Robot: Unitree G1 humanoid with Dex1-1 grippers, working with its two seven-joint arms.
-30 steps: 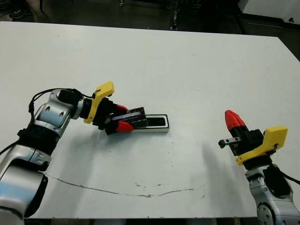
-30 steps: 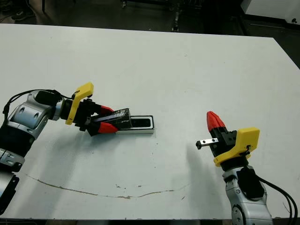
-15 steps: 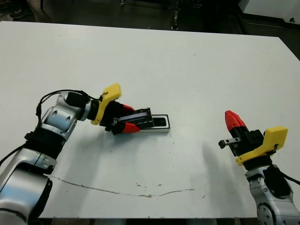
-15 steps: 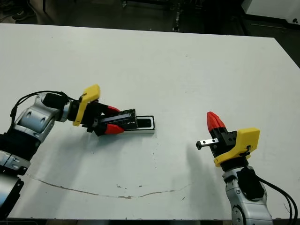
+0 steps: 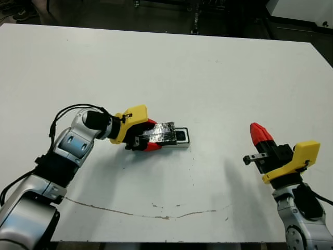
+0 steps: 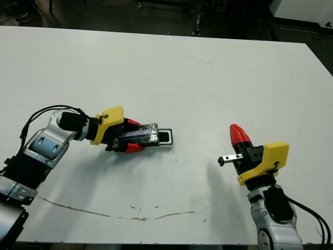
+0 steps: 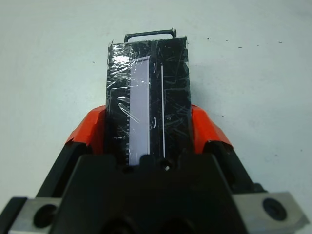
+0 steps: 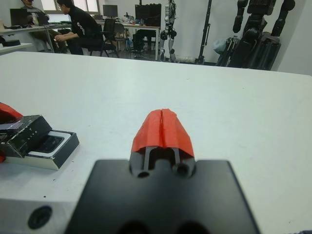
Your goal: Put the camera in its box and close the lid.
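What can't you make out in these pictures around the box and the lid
- Most of the box: covered by the lid in the eye views and the left wrist view.
- The camera: hidden in every view, so whether it lies inside cannot be told.
- Left gripper: its far finger is hidden by the lid.

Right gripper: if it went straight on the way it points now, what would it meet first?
Probably nothing on the table. The right gripper, fingers shut, points across bare table; the box and lid lie off to one side of its line, though depth is hard to judge.
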